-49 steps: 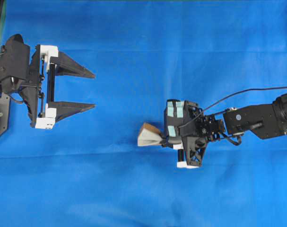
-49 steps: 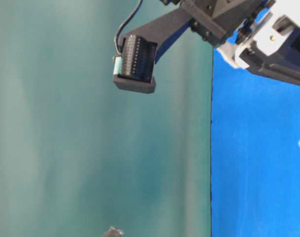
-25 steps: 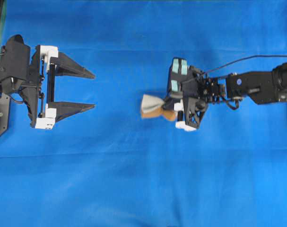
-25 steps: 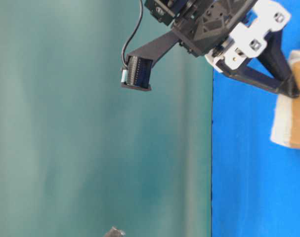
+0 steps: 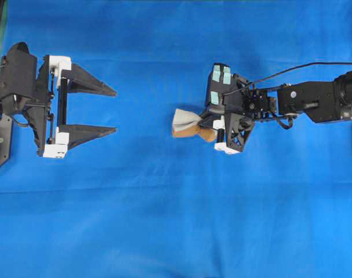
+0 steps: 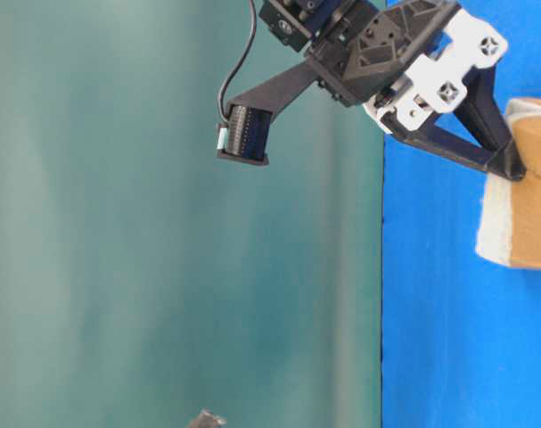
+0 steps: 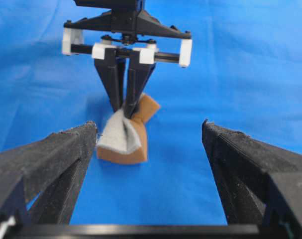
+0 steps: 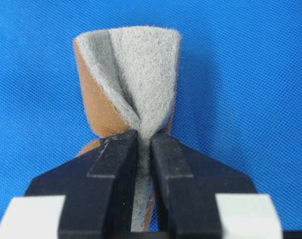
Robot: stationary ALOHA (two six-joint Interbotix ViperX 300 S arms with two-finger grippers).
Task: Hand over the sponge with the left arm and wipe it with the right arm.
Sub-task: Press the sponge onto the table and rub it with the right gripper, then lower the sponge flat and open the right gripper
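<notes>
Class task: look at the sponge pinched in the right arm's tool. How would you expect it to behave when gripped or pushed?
The sponge is probably soft and floppy: it creases into a fold where the right tool pinches it. It is likely light, since its free end juts out unsupported. The felt-like grey face suggests it is unlikely to slip.

The sponge (image 5: 190, 124) is pinched at its middle between the right arm's (image 5: 315, 101) narrowed jaws, grey-white face folded inward, orange-brown layer outside. The left arm (image 5: 25, 95) sits well apart, jaws wide.

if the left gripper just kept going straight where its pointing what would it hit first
Probably the raised body of the right gripper, above the sponge, directly ahead of the open left gripper; only blue cloth lies between.
</notes>
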